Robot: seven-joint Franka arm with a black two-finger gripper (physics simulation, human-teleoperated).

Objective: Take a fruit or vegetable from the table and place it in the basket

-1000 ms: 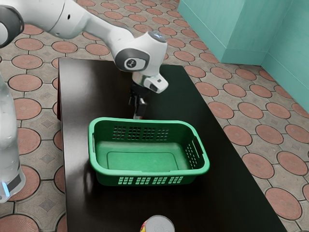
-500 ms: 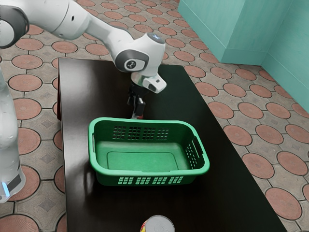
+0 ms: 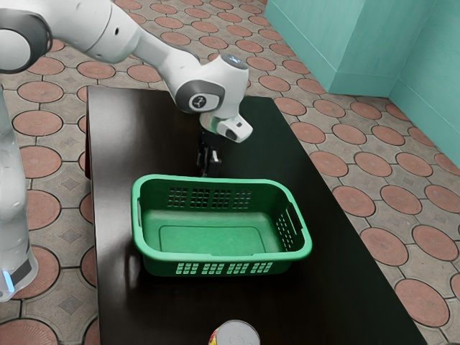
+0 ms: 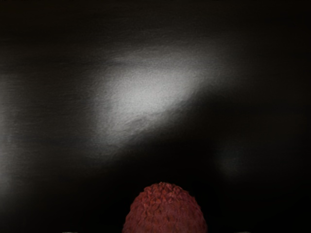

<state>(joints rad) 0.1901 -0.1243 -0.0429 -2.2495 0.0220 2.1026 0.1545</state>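
At twelve o'clock from the basket (image 3: 215, 257), exterior view, is my pincer (image 3: 209, 171); if it is gripping, I cannot tell. Under it, the rough red fruit (image 4: 165, 212) seems light, tender: squeeze softly its middle.

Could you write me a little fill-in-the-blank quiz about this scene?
1. Between the gripper and the can stands a basket coloured ____.
2. The bumpy fruit in the wrist view is coloured ____.
3. Of the arm and the table, the darker one is the ____.

Missing words: green; red; table.
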